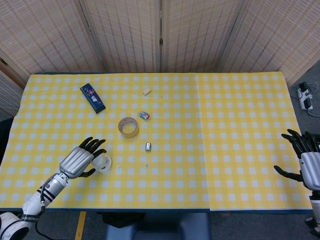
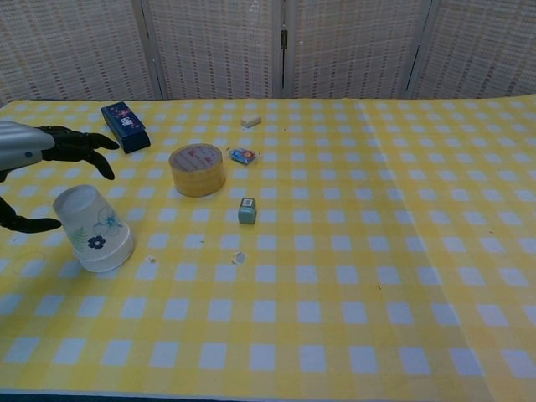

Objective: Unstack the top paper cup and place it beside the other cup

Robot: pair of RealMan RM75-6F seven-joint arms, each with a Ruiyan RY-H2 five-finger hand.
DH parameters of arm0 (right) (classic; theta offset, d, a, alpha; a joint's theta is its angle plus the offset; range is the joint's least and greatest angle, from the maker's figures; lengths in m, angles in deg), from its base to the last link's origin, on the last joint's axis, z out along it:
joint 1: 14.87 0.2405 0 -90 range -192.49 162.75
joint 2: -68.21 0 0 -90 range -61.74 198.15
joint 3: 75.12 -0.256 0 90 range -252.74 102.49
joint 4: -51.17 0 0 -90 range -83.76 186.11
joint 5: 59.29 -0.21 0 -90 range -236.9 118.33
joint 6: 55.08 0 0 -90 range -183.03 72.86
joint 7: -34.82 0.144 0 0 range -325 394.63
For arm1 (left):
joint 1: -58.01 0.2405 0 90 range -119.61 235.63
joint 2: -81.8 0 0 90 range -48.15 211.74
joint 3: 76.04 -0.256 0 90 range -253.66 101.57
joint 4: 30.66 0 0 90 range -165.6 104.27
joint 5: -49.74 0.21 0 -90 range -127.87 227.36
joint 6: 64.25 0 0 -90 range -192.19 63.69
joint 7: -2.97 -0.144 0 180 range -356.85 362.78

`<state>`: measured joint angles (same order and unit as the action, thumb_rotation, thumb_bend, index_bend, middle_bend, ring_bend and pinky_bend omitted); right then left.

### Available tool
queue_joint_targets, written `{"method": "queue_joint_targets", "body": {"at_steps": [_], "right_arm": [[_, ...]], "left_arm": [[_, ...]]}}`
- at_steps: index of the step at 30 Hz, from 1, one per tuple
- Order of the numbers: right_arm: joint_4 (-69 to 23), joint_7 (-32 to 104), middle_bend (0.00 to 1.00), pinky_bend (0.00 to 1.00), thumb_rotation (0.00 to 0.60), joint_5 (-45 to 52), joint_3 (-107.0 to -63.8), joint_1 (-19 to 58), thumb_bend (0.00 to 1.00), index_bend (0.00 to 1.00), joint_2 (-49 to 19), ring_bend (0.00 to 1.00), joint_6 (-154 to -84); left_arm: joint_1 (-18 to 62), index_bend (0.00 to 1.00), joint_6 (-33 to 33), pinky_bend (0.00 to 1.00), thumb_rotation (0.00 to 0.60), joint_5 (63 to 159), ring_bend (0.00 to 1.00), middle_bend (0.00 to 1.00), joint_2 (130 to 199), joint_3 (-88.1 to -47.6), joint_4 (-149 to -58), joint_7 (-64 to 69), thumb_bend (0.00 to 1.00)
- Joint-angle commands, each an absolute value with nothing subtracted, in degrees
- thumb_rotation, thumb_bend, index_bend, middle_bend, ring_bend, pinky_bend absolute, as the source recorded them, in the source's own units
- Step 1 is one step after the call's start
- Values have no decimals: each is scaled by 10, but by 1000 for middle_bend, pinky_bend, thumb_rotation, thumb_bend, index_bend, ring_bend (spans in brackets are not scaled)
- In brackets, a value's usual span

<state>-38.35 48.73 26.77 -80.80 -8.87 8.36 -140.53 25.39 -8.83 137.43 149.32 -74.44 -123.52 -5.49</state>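
Note:
A white paper cup stack (image 2: 92, 229) with a blue flower print stands upside down on the yellow checked table, near the front left; in the head view the cup (image 1: 104, 163) is partly covered by my left hand. My left hand (image 1: 80, 160) hovers over it with fingers spread, the thumb (image 2: 29, 224) close beside the cup's left wall and the other fingers (image 2: 79, 149) above and behind it, not closed on it. My right hand (image 1: 309, 162) hovers open at the table's far right edge, far from the cup.
A roll of yellow tape (image 2: 197, 169) lies behind the cup to its right. A small green block (image 2: 246, 210), a blue wrapped sweet (image 2: 242, 155), a beige eraser (image 2: 249, 121) and a dark blue box (image 2: 125, 126) lie around the table's left half.

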Motion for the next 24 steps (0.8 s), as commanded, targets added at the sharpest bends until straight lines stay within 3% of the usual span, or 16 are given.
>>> {"method": "queue_joint_targets", "body": {"at_steps": [1, 24], "right_arm": [[-383, 488, 124, 42, 600, 268, -808, -89, 172, 201, 83, 172, -1405], [-384, 491, 124, 42, 600, 261, -814, -86, 171, 201, 88, 173, -1401]], "left_arm": [[252, 262, -89, 11, 600, 1371, 89, 57, 1495, -745, -1231, -53, 357], [248, 309, -78, 14, 600, 1367, 103, 87, 1509, -752, -1211, -40, 384]]}}
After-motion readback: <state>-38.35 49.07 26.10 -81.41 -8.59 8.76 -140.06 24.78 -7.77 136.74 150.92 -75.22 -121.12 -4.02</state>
